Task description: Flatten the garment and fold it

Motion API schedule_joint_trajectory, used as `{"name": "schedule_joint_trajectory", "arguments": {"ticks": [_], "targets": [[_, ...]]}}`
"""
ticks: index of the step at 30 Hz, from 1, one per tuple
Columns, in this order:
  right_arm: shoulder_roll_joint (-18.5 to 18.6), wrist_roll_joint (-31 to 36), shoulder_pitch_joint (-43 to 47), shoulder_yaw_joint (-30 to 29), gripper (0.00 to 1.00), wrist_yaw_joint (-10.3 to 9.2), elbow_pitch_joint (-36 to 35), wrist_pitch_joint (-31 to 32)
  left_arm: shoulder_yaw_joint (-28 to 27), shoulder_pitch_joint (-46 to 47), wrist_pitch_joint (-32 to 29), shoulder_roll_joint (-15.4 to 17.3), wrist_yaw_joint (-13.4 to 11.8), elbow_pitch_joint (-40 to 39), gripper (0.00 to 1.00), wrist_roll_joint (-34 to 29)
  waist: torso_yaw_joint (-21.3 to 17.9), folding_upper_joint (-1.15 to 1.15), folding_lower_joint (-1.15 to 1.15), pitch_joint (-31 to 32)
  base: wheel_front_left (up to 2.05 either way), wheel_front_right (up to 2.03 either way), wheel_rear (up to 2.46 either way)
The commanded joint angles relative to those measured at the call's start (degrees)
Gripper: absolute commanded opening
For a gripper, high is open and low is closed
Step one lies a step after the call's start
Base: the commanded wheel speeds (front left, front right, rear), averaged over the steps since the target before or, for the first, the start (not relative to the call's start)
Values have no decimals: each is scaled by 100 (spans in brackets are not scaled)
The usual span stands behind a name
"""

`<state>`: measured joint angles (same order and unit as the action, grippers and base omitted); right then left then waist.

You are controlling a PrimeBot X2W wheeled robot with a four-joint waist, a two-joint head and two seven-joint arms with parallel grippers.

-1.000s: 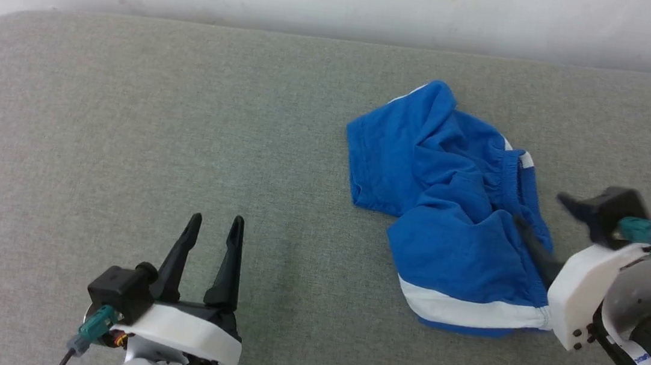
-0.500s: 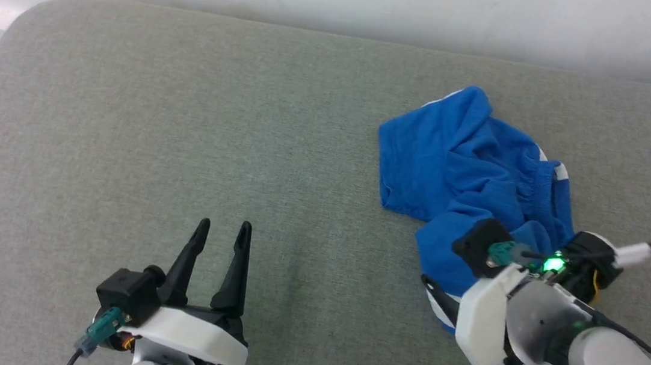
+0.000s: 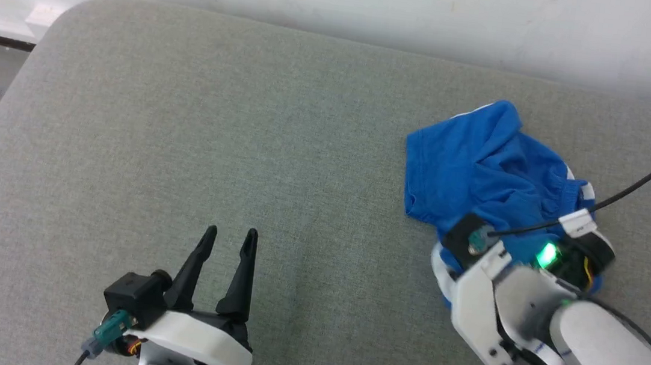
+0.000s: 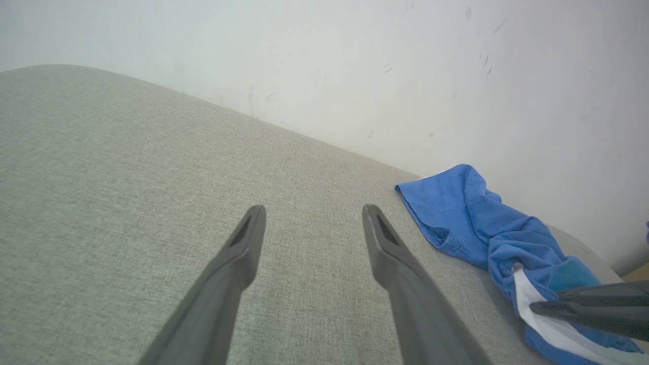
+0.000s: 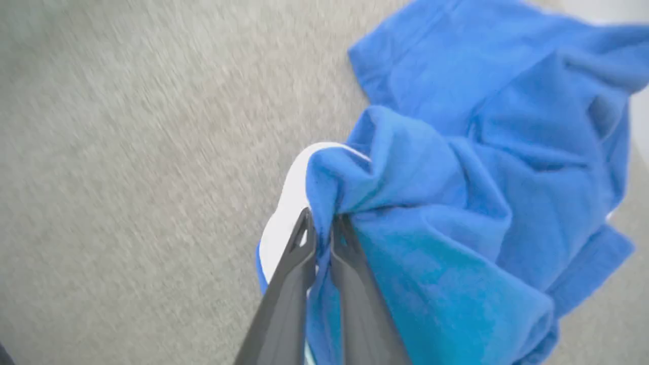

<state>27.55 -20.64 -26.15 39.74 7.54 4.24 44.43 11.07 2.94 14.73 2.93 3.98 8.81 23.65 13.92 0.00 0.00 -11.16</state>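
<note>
**A:** Between the fingers of the right gripper point(image 5: 321, 219), what's there?

**B:** A bunched fold of the shorts point(image 3: 473, 162), pinched tight just beside the white stripe point(image 5: 286, 203). The rest lies crumpled beyond those fingertips on the grey surface point(image 3: 185, 131).

**A:** And the left gripper point(image 3: 230, 233)?

**B:** Its fingers are spread wide and hold nothing. The shorts lie well off to their right, a little ahead of the tips.

**A:** Which way does the heap run?

**B:** Lengthwise away from the right fingertips, toward the wall point(image 3: 380, 7).

**A:** So the right arm is nearer.

**B:** Yes, it has the cloth. I'd judge a pull back along that line would stretch it flat. The left arm would have to reach across for a second corner.
</note>
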Motion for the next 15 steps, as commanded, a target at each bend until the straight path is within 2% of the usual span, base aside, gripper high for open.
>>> {"name": "schedule_joint_trajectory", "arguments": {"ticks": [1, 6, 9, 12, 15], "targets": [[-171, 42, -285, 5, 0, -5, -98, -445, -14, -32, 27, -5, -33, 37, 100, -10, -41, 0, 0, 151, 0, 0, 0], [-789, -174, -684, -82, 0, -5, -427, -1518, -51, -161, 27, -5, -33, 45, 100, -73, -186, 0, 0, 393, 0, 0, 0], [-963, -383, -591, -104, 0, -5, -631, -1723, -70, -219, 27, -5, -30, 25, 100, -115, -282, 0, 0, 428, 0, 0, 0], [-840, -522, -312, -20, 0, -5, -696, -1534, -66, -242, 27, -5, -19, 12, 100, -120, -339, 0, 0, 412, 0, 0, 0], [-329, -727, 190, 363, 0, -5, -673, -987, -59, -232, 27, -5, -5, 5, 100, -121, -394, 0, 0, 346, 0, 0, 0]]}}
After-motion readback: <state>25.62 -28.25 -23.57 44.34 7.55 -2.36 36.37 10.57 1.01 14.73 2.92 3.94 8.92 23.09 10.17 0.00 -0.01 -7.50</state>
